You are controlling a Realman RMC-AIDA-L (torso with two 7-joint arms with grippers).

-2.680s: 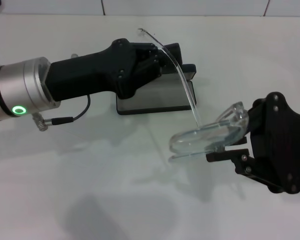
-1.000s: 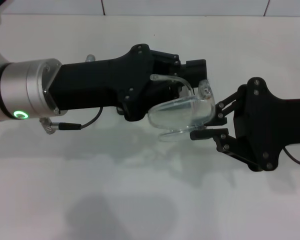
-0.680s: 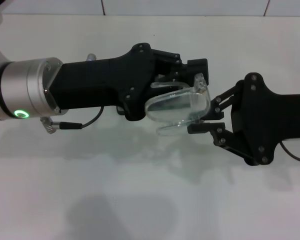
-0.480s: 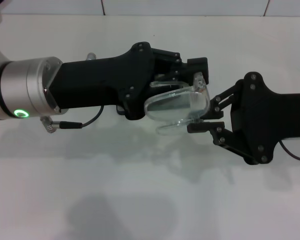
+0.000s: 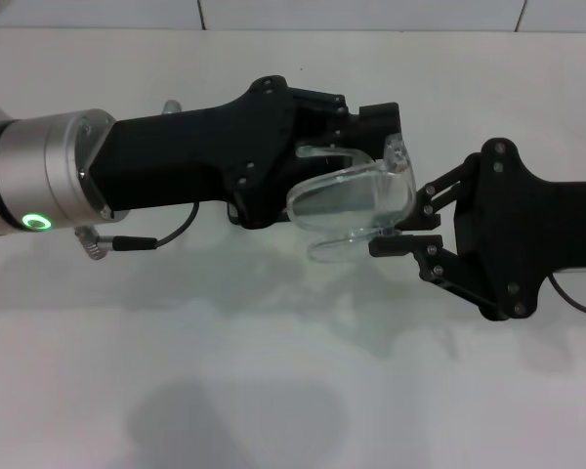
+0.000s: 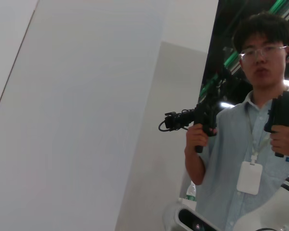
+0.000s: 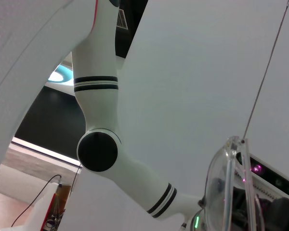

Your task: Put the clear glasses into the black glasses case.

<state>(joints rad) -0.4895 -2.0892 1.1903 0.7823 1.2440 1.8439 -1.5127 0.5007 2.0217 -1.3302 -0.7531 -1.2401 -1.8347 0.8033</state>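
Right gripper (image 5: pixel 405 220): reaching in from 3 o'clock in the head view, its fingers are closing on the right end of the clear glasses — pinching them and holding them above the white table (image 5: pixel 273 391).
Clear glasses (image 5: pixel 350 202): hanging at mid-frame, folded, the curved lens facing the camera, with one thin arm showing along the top edge at 12 o'clock of the lens; the right wrist view is showing the lens edge-on (image 7: pixel 229 187).
Left gripper (image 5: pixel 344 127): coming in from 9 o'clock, its black body is lying just behind the glasses; its fingers are closed.
Black glasses case (image 5: pixel 381 115): only a dark corner is peeking out at 6 o'clock of the left gripper — the rest is hidden beneath it.
Left wrist view: looking away from the table at a person (image 6: pixel 253 144).
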